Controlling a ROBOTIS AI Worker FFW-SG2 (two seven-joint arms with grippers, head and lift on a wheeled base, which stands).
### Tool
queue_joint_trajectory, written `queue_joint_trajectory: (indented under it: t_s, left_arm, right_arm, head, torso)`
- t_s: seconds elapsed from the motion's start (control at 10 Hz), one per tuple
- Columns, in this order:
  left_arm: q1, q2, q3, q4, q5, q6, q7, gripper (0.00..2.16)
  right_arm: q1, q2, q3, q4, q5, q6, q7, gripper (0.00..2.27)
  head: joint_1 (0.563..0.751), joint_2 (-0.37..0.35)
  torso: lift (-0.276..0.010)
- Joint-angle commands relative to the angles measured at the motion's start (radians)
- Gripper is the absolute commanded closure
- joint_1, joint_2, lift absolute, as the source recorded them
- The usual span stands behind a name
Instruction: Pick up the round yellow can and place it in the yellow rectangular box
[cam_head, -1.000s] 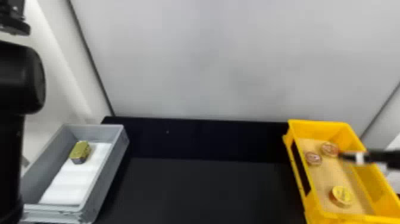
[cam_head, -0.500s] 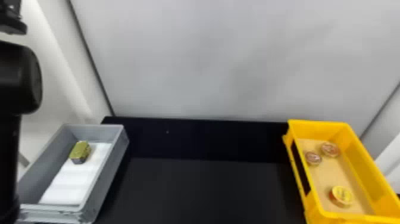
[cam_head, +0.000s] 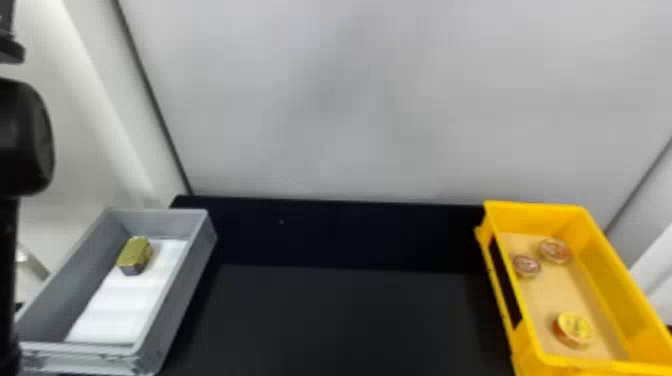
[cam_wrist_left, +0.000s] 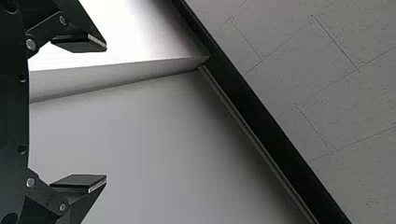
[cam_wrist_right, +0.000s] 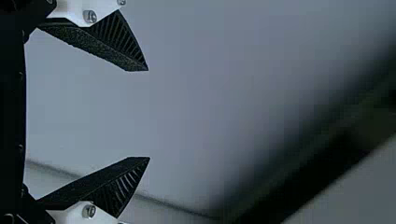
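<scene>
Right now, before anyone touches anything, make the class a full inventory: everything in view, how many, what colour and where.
Yellow rectangular box: one, yellow, right side of the table
Round yellow can: one, yellow top, near end of that box
Smaller round cans: two, reddish brown, its far end
Box liner: one, tan, under the cans
Grey box: one, left side of the table
Small block-shaped item: one, olive-gold with darker side, far end of the grey box
Sheet: one, white, grey box floor
Table: one, black, between and under the boxes
Wall panels: several, pale grey, behind and beside the table
Left arm: one, black, head view's left edge
End effectors: two, black, left and right, both open, in their wrist views
</scene>
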Motion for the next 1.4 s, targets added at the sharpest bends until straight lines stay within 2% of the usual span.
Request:
queue_joint_trajectory:
  t_s: [0.0,0.2,0.4,1.3]
  left_arm:
    - [0.020,-0.004,0.055,0.000,0.001,-0.034,0.006,0.26]
    - [0.036,0.006,0.089,-0.003,0.001,-0.054,0.017,0.26]
    - [0.051,0.036,0.101,-0.017,-0.003,-0.052,0.021,0.26]
    - [0.069,0.048,0.113,-0.021,-0.007,-0.046,0.023,0.26]
  right_arm:
    - [-0.065,0.021,0.099,0.042,-0.096,-0.270,-0.109,0.11]
    - [-0.098,0.003,0.133,0.035,-0.107,-0.359,-0.159,0.11]
    - [-0.092,0.003,0.152,0.020,-0.107,-0.397,-0.173,0.11]
    - [-0.095,-0.005,0.168,0.028,-0.105,-0.397,-0.171,0.12]
  head:
    - [0.663,0.054]
    - [0.663,0.054]
    - [0.663,0.054]
    - [0.663,0.054]
  torso:
    - [-0.010]
    - [-0.010]
    - [-0.010]
    - [-0.010]
